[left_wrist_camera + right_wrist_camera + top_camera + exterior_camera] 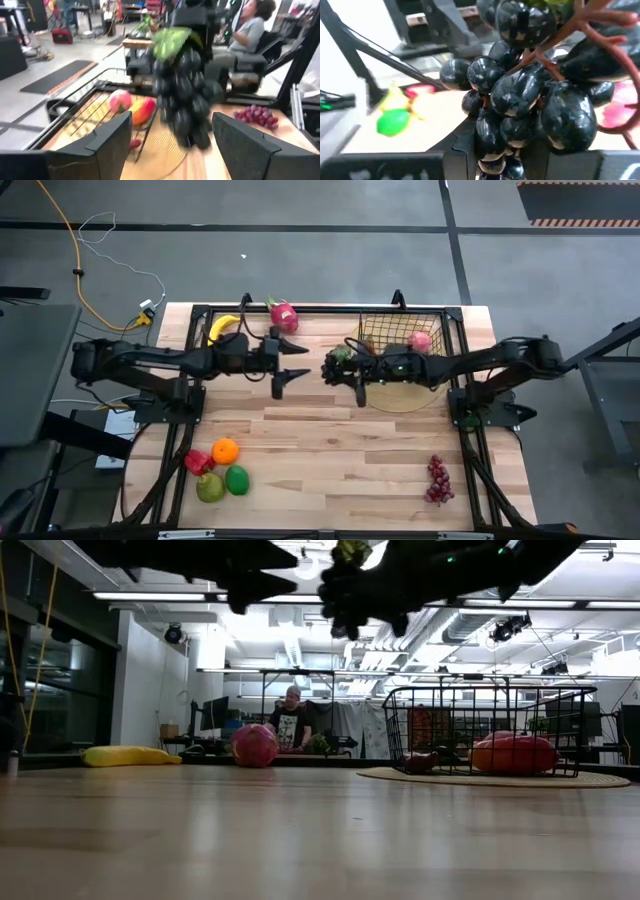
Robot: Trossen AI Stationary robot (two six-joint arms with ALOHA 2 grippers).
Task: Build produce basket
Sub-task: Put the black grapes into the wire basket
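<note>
A bunch of black grapes [182,95] with a green leaf [172,40] hangs in the air over the table's middle, with my right gripper [338,368] shut on it. My left gripper [300,361] faces it from the table's left, open; its fingers stand a little short of the bunch without touching. The black wire basket [405,340] stands on a round tan disc [400,398] at the far right and holds a pink-red fruit [420,341]. A banana [222,326] and a dragon fruit [284,314] lie at the far edge. My right gripper holds the grape bunch [530,90] between its two fingers, coming in about level from the table's right. The grapes themselves hide where the fingers meet them. The bunch is lifted clear of the table, leaf on top, its lower grapes [192,135] hanging down.
An orange [225,450], a red pepper [197,462], a green pear [210,487] and another green fruit [237,479] lie at the near left. Purple grapes [437,478] lie at the near right. A person [291,720] sits beyond the table's far edge.
</note>
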